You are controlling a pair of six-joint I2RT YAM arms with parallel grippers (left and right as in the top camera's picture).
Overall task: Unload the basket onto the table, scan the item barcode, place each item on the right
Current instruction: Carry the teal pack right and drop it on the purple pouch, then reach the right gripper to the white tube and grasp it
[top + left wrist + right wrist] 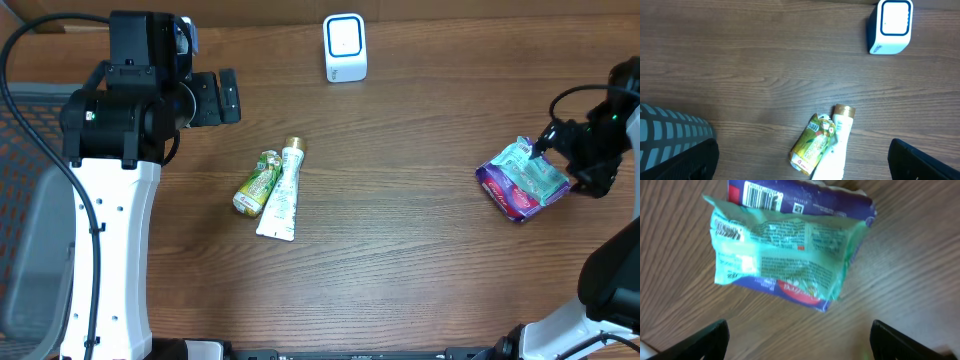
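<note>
Right jaws wide open and empty beside the packet [785,255] lying on the desk [400,260], well apart from the scanner [345,47]; left jaws open, empty; may slip on slick film, hiding the barcode [762,195].

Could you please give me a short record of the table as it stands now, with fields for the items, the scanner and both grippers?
scanner: white scanner, at the far edge
right items: teal packet lying on purple packet; barcode on the purple one faces up
centre items: green pouch and white tube, side by side, touching
left gripper: open, holding nothing
right gripper: open, above the two packets, holding nothing
</note>
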